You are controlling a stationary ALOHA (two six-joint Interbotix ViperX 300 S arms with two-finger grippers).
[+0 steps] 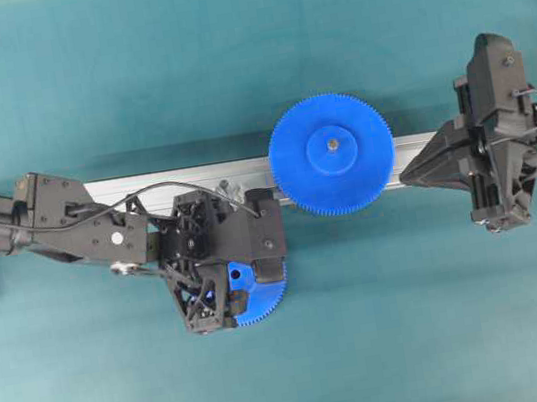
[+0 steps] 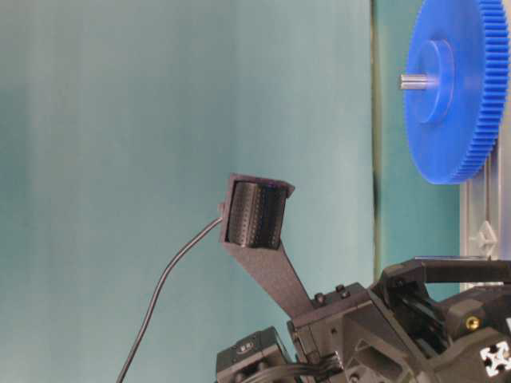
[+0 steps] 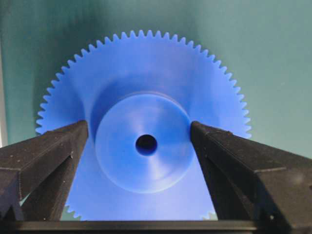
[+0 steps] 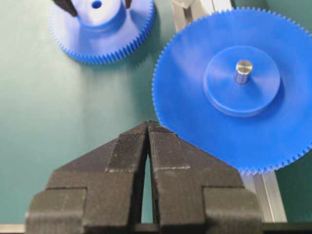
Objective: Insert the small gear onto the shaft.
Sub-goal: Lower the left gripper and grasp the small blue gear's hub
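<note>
Overhead view: left pincer [image 1: 223,291] sits directly over the small gear [image 1: 263,301], which lies flat on the green table [image 1: 248,62] just below the aluminium rail [image 1: 175,183]. Only a crescent of toothed rim shows past the black gripper body. Jaws stand wide apart. In the left wrist view the two black fingers [image 3: 48,156] flank the raised hub of the small gear [image 3: 144,141], one on each side, with a narrow gap visible between the left finger and the hub wall but none at the right one. Nothing is gripped. The centre hole lies midway between the fingers.

Right pincer [image 1: 408,176] is well off to the side of the left one, its tip pointing at the rim of the large gear [image 1: 331,154]. In the right wrist view its ribbed fingers [image 4: 129,146] are pressed together with only a thin slit between them, holding nothing. The large gear [image 4: 234,87] lies just ahead and to one side of this tip, seated on the rail with a metal pin [image 4: 242,69] through its hub.

The shaft [image 1: 224,184] is a small pale spot on the rail, just beyond the left pincer's body, between it and the large gear. Detail is too small to make out.
</note>
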